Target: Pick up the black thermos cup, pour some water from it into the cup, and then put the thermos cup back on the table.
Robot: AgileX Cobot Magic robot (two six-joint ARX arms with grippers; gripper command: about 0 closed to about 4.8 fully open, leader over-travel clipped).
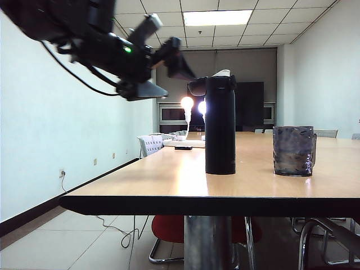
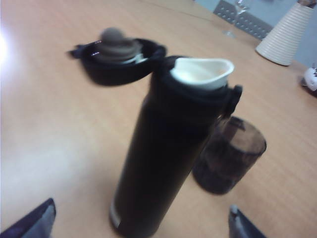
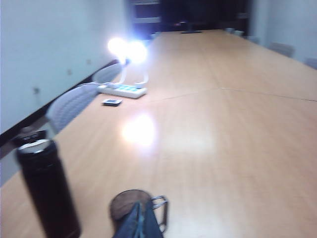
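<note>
Exterior view: the black thermos cup (image 1: 220, 125) stands ungrasped on the tabletop (image 1: 169, 174), beyond the left gripper (image 1: 169, 70), whose jaws are apart. The right gripper (image 3: 140, 224) is shut and empty. The reach is in hand; closing the jaws near the thermos top is needed next.

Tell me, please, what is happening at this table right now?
The left gripper hangs open in the air up and to the left of the black thermos cup, holding nothing. The thermos stands upright on the table with its flip lid open, the cup beside it. The right gripper hovers near the cup, its jaws shut.
</note>
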